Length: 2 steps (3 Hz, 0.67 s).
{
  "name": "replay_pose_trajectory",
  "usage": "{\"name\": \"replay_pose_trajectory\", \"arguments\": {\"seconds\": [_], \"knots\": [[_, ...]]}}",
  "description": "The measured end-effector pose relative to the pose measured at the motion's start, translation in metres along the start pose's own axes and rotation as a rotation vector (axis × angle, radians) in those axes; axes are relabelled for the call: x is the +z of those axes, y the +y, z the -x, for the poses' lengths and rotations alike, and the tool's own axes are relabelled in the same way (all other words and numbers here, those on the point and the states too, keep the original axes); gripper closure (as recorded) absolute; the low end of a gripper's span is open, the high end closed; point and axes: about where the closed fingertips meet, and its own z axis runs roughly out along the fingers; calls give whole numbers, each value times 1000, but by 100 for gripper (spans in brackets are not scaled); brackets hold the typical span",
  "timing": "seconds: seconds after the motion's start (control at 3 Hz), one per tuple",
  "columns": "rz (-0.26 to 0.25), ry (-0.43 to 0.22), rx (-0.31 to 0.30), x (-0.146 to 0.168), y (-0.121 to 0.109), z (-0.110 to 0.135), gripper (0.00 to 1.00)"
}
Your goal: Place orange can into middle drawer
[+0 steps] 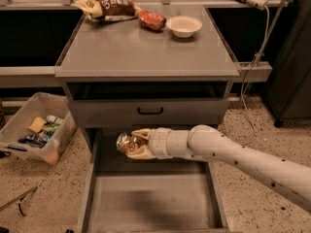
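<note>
The orange can (127,143), shiny and golden with brownish marks, is held in my gripper (138,143), which is shut on it. The arm reaches in from the right. The can hangs over the back part of the open middle drawer (150,203), a wide grey drawer with a flat floor and low side walls, pulled out towards the camera. The can sits well above the drawer floor, just below the shallower drawer with the black handle (150,111).
On the grey cabinet top (146,47) lie a chip bag (104,6), a red can (151,20) and a white bowl (183,25). A clear plastic bin (36,127) with items stands on the speckled floor at left. A cable hangs at right.
</note>
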Motion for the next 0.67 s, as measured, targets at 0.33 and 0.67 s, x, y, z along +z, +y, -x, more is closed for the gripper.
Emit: {"name": "replay_pose_trajectory", "arguments": {"seconds": [0.33, 0.67], "knots": [[-10, 45, 64, -3, 31, -58, 100], [-41, 148, 155, -19, 73, -138, 100]]}}
